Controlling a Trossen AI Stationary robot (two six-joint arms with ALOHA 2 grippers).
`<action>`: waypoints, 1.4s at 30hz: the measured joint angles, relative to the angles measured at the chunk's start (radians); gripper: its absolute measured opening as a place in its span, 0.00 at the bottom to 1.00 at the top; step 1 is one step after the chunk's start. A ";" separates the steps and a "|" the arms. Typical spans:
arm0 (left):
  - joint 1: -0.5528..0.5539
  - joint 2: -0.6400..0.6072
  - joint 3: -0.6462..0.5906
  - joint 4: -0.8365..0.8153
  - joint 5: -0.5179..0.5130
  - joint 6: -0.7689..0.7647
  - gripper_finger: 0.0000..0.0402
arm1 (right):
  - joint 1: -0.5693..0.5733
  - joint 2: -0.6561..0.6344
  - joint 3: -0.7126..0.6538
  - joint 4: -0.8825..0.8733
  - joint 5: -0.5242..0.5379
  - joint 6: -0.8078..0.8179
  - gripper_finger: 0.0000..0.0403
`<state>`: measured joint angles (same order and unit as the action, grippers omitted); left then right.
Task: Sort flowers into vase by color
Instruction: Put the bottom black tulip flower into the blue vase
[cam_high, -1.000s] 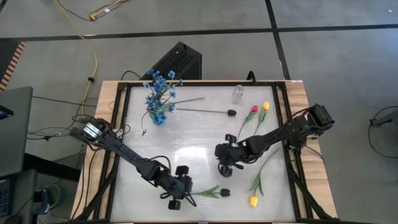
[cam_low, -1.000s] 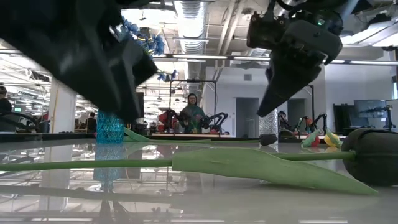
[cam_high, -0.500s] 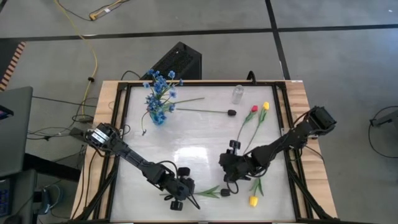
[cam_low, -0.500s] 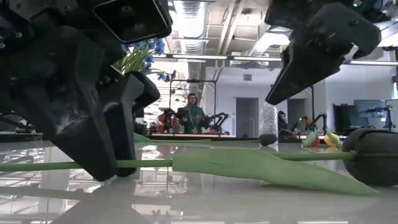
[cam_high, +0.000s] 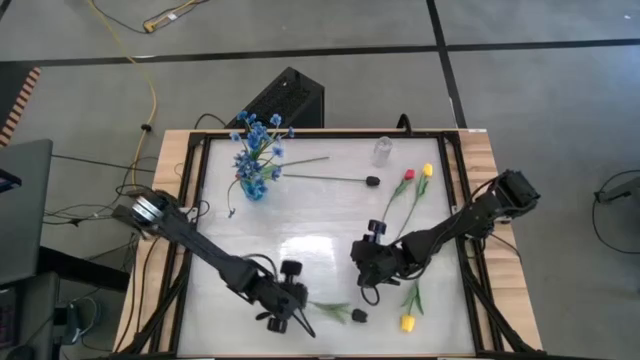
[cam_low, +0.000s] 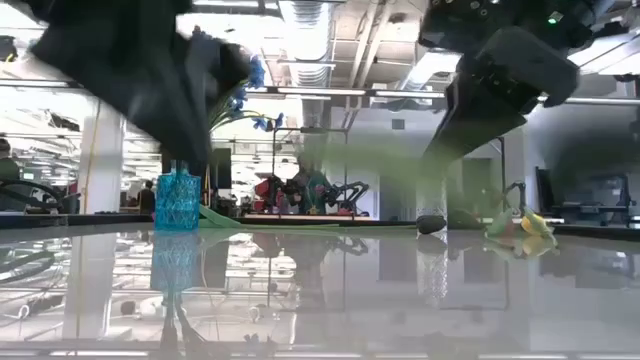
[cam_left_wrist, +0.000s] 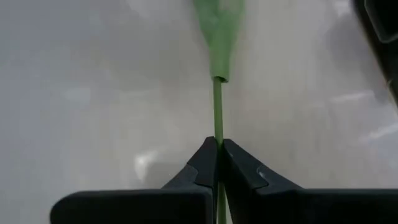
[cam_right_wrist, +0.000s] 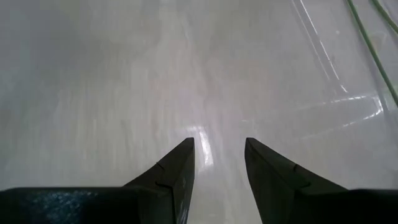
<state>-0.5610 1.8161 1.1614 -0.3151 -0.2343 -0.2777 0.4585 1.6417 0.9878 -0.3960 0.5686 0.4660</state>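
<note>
My left gripper (cam_high: 293, 312) is near the table's near edge, shut on the thin green stem of a black-headed flower (cam_high: 358, 316) whose leaf (cam_high: 330, 308) lies between head and fingers. My right gripper (cam_right_wrist: 219, 146) is open over bare table just behind that flower (cam_high: 368, 288), toward the far edge, touching nothing. A blue vase (cam_high: 255, 185) holds blue sprays (cam_high: 258, 140). A second black-headed flower (cam_high: 372, 181) lies flat near the far edge. A red tulip (cam_high: 408, 175) and two yellow tulips (cam_high: 427, 170) (cam_high: 407, 322) lie on the right. My left gripper pinches the bare stem (cam_left_wrist: 217, 127) between its two fingertips (cam_left_wrist: 202, 163), below the leaf (cam_left_wrist: 219, 37); the stem runs on between the fingers toward the wrist. In the low view the flower is only a green blur (cam_low: 400, 170) above the table top, off the surface.
A small clear glass vase (cam_high: 383, 150) stands at the far edge, right of the blue one. A dark frame (cam_high: 300, 133) rims the table. The middle of the white top (cam_high: 300, 230) is bare. A person (cam_low: 305, 185) stands far behind the table.
My left gripper came down onto the stem lying on the table, took hold and rose; the flower left the surface and its head shifted slightly toward the near edge. My right gripper hardly moved, staying above the table.
</note>
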 joint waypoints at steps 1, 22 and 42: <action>0.000 -0.038 0.000 -0.045 -0.036 0.005 0.00 | 0.009 0.000 0.000 -0.008 0.035 0.000 0.41; 0.266 -0.977 -0.562 0.721 -0.490 0.276 0.00 | 0.082 0.000 0.000 -0.061 0.290 0.034 0.41; 0.441 -1.134 -0.934 1.414 0.209 0.108 0.00 | 0.076 0.000 0.000 0.310 0.293 -0.188 0.41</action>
<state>-0.1197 0.6825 0.2276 1.0989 -0.0257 -0.1695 0.5343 1.6417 0.9878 -0.0864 0.8614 0.2783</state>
